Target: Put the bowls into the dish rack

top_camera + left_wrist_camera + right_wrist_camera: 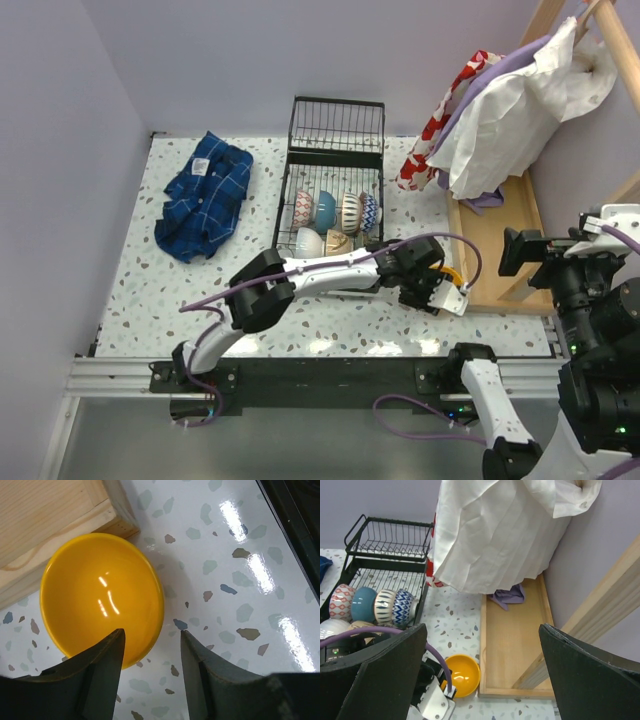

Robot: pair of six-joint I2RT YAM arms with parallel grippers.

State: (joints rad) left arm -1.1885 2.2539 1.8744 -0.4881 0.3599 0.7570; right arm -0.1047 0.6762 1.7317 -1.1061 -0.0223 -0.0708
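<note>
1. The dish rack (335, 150) is standing at the back middle of the worktop (330, 335), between a blue checked shirt (205, 195) and the wooden tray (500, 235).
2. Six bowls (326, 210) are standing on edge among its tines: four in the farther row, two in the nearer row.
3. A yellow bowl (100, 597) is sitting mouth-up on the worktop, against the tray's near corner, just right of the rack.
4. The left jaws are hovering spread, straddling this bowl's rim: one finger (95, 675) is over the bowl, the other is over bare worktop, clear of the rim.
5. The right jaws are standing spread wide, pinching nothing, well apart from the yellow bowl.
6. A white cloth (510, 110) is hanging above the tray.
</note>
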